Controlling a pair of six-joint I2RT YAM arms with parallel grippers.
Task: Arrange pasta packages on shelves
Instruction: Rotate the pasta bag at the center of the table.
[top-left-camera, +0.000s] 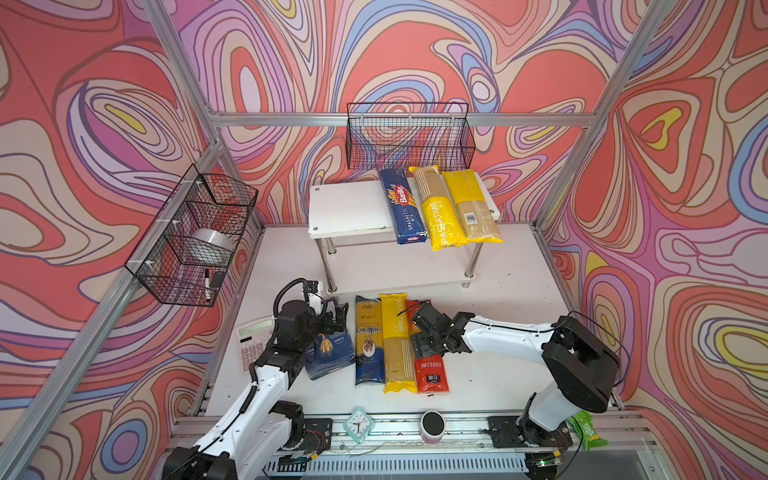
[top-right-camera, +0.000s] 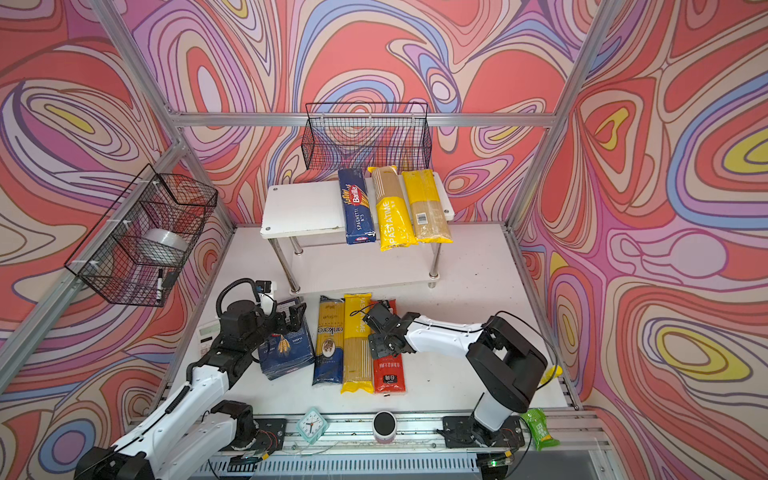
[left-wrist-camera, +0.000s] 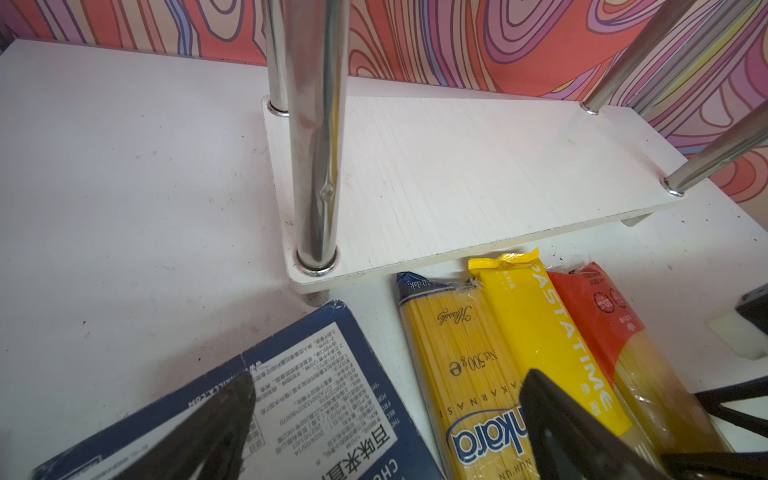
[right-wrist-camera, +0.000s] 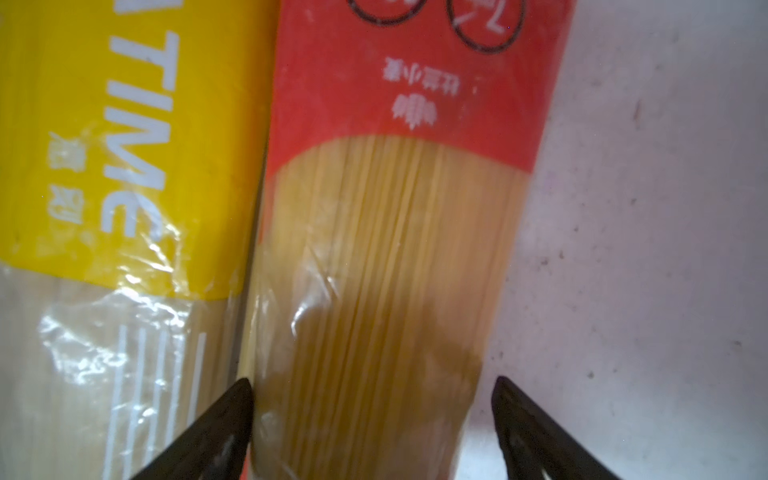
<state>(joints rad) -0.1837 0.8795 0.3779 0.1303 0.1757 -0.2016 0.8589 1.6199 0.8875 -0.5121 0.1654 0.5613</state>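
Right gripper (right-wrist-camera: 372, 386) is down low over the red bag (right-wrist-camera: 395, 249), jaws wide apart and straddling it across its width. One fingertip (right-wrist-camera: 224, 424) sits right at the seam where the red bag meets the yellow PASTATIME bag (right-wrist-camera: 124, 166). The other is out over bare worktop (right-wrist-camera: 644, 208), a bit clear of the bag's edge. It's not pinching anything, and the bag lies flat.

Left gripper (left-wrist-camera: 388, 374) is spread too, hovering over the far end of the wide blue Barilla box (left-wrist-camera: 316, 395). One finger is above the box, the other about where the dark-blue bag (left-wrist-camera: 469, 374) meets the PASTATIME one.

So four packs lie on the worktop in a row, pointing away from the arms: box, dark-blue bag, PASTATIME bag, red bag. The three bags are pressed side by side, with the box a little askew just beside them.

Just beyond their far ends stands the white rack (top-left-camera: 349, 208), with its lower board (left-wrist-camera: 457, 174) sitting on short feet. Up on the top board, toward its right end, three more packs lie side by side: a narrow Barilla box (top-left-camera: 402, 205), a second PASTATIME bag (top-left-camera: 441, 208) and a yellow barcode bag (top-left-camera: 471, 205). Their near ends poke past the front edge.

Behind that, a black wire basket (top-left-camera: 409, 137) hangs on the back wall.
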